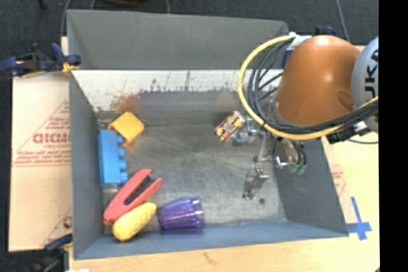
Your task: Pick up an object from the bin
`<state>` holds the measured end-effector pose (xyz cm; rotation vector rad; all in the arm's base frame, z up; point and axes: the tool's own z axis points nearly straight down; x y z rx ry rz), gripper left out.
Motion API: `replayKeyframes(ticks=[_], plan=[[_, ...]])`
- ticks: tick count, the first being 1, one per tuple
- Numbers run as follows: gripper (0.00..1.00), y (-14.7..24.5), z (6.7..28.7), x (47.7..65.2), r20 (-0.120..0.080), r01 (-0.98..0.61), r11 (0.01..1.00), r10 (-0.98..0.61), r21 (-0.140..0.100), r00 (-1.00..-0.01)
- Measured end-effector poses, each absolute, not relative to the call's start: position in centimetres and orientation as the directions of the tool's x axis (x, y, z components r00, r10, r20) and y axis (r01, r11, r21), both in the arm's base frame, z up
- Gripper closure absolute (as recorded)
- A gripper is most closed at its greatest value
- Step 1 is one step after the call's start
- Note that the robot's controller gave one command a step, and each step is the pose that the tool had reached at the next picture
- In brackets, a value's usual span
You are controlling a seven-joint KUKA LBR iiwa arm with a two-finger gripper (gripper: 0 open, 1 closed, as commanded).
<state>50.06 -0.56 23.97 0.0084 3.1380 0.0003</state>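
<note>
My gripper (254, 185) hangs low over the bare bin floor in the right half of the bin, under the arm's orange cover, with nothing seen in it. A small yellow and pink thing (228, 127) lies just up and left of it, near the back wall. A purple cup (181, 214) lies on its side at the front wall, well to the gripper's left.
Along the left wall lie a yellow block (128, 127), a blue toy brick (111, 158), a red clip (132, 193) and a yellow corn-shaped toy (134, 221). Bare floor spans the middle. The orange cover and cables hide the bin's right side.
</note>
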Motion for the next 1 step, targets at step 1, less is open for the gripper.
replayKeyframes(ticks=[1], plan=[[0.0,-0.56,23.97,50.06,-0.004,0.005,1.0,0.005,0.0,-1.0]])
